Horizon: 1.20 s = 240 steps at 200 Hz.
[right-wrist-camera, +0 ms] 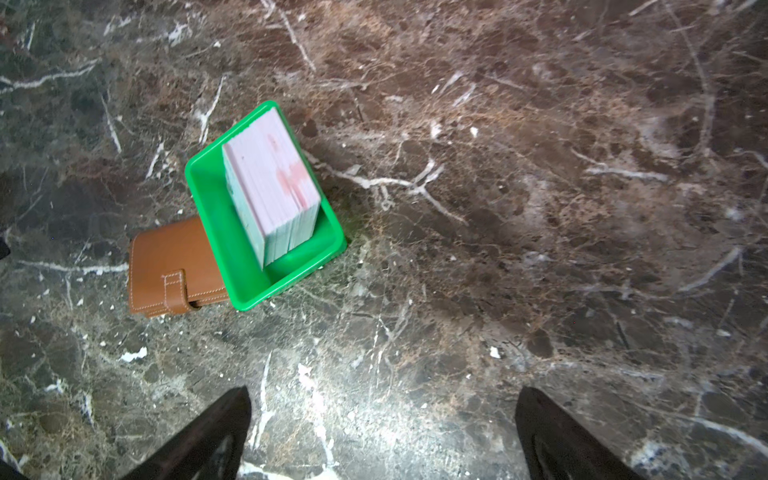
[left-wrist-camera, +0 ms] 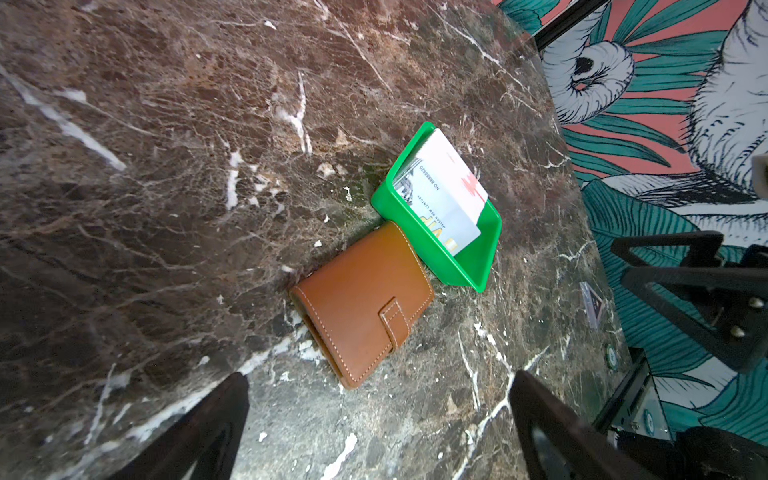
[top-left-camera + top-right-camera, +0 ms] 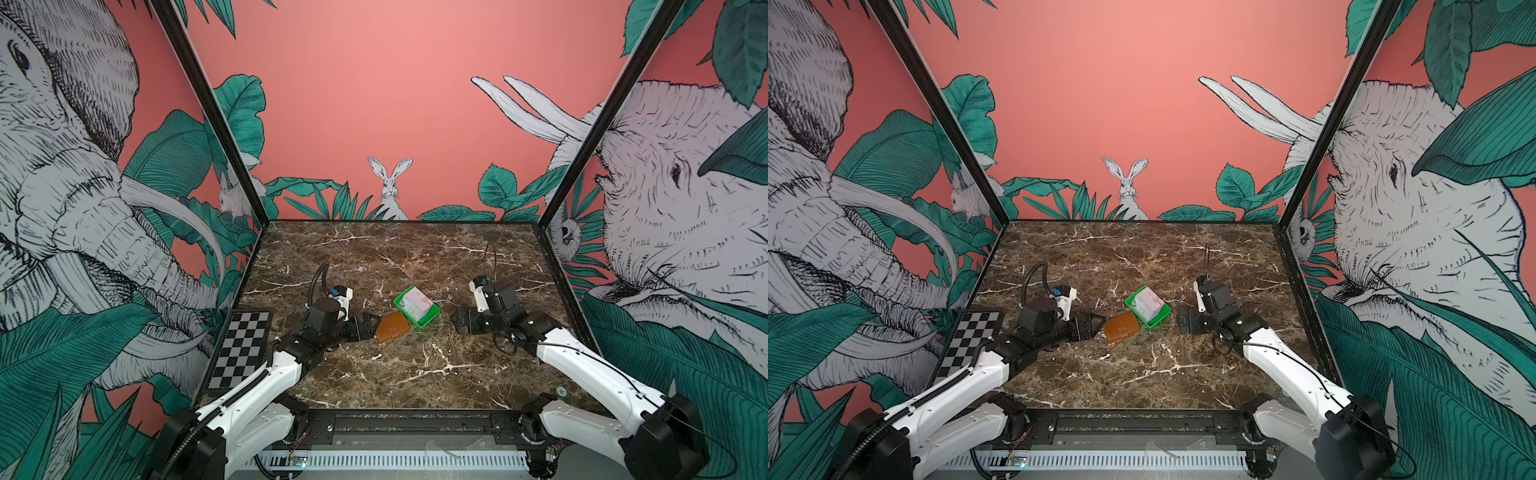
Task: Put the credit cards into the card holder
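The table (image 2: pixel 166 166) is seen as polished brown stone-look slab with white veins, light being reflected from it. The holder (image 2: pixel 365 303) is finished in smooth tan leather-look material, dull in sheen, edged with pale stitching. The tray (image 2: pixel 465 270) is moulded in glossy green plastic. The cards (image 1: pixel 274 183) are shown as smooth, thin plastic. The arms (image 3: pixel 282 370) are cased in white plastic.

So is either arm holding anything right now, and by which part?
Nothing is held. The left fingers and the right fingers are open and empty; the card holder lies closed on the table.
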{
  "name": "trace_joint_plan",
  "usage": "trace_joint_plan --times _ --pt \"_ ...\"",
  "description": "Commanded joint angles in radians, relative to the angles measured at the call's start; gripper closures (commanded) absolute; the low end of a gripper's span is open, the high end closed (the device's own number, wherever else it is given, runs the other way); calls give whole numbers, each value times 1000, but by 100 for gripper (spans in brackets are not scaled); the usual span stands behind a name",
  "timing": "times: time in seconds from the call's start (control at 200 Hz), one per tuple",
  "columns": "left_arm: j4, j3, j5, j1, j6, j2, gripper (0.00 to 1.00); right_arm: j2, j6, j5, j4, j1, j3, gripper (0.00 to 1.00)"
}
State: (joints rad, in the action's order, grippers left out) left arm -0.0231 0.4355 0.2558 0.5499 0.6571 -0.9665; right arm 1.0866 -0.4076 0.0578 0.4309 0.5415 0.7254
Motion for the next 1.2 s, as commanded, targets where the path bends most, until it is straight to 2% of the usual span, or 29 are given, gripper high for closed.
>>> trace_joint_plan --times 0.0,0.09,0.19,0.31,0.7,0.99,1.195 --pt "33 -13 -74 64 54 -19 2 21 1 -32 -18 38 11 2" --pt "44 -6 -89 92 80 -56 5 54 -4 -20 -34 70 15 2" --pt "118 -7 -46 99 118 -110 8 91 -18 -27 -50 104 24 2" --pt "101 47 -55 121 123 -174 11 107 -65 -30 -100 124 24 2" --pt "83 242 -44 124 100 -425 16 234 -42 -9 -158 123 93 2" --pt "137 369 29 124 91 -591 17 392 -52 19 -171 119 177 4" --pt "130 470 81 124 76 -696 19 363 -103 -12 -184 118 136 6"
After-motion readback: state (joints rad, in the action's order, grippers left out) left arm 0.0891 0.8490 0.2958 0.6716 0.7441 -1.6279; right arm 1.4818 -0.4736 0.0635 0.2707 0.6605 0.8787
